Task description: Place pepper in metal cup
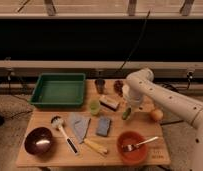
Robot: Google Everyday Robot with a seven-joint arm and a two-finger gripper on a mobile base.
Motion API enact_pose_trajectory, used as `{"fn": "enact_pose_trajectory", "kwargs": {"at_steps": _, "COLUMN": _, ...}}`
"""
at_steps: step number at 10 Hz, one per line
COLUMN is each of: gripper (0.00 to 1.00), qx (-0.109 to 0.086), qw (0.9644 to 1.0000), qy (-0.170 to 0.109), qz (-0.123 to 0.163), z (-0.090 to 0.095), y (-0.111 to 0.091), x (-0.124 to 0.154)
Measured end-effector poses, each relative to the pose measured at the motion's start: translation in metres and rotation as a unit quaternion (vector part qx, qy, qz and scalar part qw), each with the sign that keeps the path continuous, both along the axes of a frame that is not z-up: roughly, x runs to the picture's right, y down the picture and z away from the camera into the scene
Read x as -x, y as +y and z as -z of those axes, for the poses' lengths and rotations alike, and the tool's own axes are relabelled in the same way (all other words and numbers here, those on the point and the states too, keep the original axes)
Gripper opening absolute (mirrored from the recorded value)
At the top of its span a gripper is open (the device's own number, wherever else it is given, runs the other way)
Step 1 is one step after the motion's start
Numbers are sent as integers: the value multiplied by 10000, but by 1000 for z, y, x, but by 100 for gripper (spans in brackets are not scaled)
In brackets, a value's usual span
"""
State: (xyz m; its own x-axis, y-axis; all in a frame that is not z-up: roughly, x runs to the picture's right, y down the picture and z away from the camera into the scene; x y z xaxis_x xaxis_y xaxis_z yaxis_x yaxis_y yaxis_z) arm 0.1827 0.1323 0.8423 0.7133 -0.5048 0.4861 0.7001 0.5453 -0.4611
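A green tray (59,104), dark bowl (28,138), dish brush (65,135) and fork-bearing orange bowl (120,143) crowd the wooden worktop (160,131); the claw (127,108) hangs right of centre.

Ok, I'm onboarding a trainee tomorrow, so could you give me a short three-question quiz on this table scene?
1. True or false: the pepper already lies inside the metal cup.
2. What rests in the red bowl? A) a fork B) a brush C) an orange
3. Fill in: the thing nearest the gripper is the ____.
Key: 1 false; 2 A; 3 pepper.
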Motion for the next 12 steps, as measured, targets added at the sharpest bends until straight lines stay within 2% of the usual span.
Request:
{"fn": "enact_pose_trajectory", "kwargs": {"at_steps": 3, "gripper": 0, "qx": -139, "qw": 9998, "qy": -157, "qz": 64, "z": 25, "y": -23, "x": 19}}
{"fn": "enact_pose_trajectory", "kwargs": {"at_steps": 6, "gripper": 0, "qx": -295, "qw": 9986, "qy": -382, "qz": 207, "z": 35, "y": -40, "x": 54}}
{"fn": "enact_pose_trajectory", "kwargs": {"at_steps": 8, "gripper": 0, "qx": -375, "qw": 9977, "qy": -498, "qz": 266, "z": 36, "y": -54, "x": 76}}
{"fn": "enact_pose_trajectory", "kwargs": {"at_steps": 9, "gripper": 0, "qx": -458, "qw": 9970, "qy": -570, "qz": 263, "z": 33, "y": -73, "x": 91}}
{"fn": "enact_pose_trajectory", "kwargs": {"at_steps": 12, "gripper": 0, "qx": -567, "qw": 9963, "qy": -590, "qz": 253, "z": 18, "y": -107, "x": 114}}
